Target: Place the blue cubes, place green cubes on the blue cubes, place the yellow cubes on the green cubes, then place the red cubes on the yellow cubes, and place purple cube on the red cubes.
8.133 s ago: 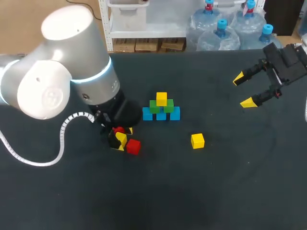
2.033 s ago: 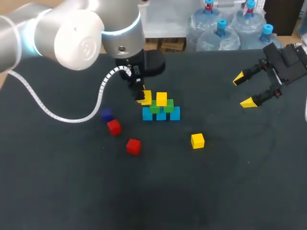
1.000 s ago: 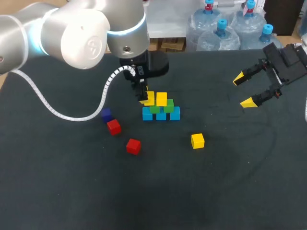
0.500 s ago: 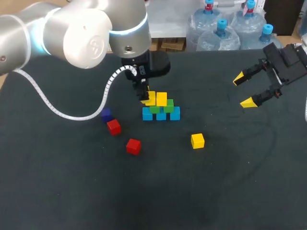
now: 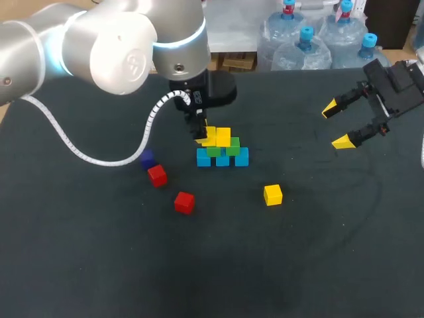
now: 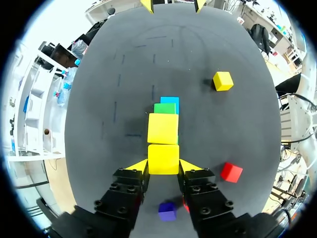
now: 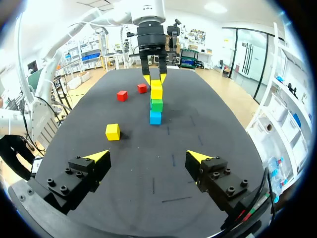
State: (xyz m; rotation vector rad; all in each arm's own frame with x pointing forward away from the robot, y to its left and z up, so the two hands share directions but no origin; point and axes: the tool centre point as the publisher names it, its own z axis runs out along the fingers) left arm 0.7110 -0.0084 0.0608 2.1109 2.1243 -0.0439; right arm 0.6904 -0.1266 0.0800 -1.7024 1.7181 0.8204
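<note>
Three blue cubes point(image 5: 222, 159) form a row at mid-table, with two green cubes point(image 5: 232, 147) on them and a yellow cube point(image 5: 224, 137) on top. My left gripper point(image 5: 203, 138) is shut on a second yellow cube point(image 6: 163, 159), held just left of the top yellow cube point(image 6: 162, 128), over the left green cube point(image 5: 213, 151). A third yellow cube point(image 5: 272, 194) lies loose to the front right. Two red cubes point(image 5: 157, 175) point(image 5: 184, 202) and a purple cube point(image 5: 146, 158) lie to the left. My right gripper point(image 5: 338, 124) stands open and empty, far right.
The table point(image 5: 311, 265) is a dark mat. A white coiled cable point(image 5: 99, 161) hangs from my left arm over the table's left part, close to the purple cube.
Over the last second my left gripper has shifted the held yellow cube slightly right, closer to the top yellow cube. The right arm has not moved.
</note>
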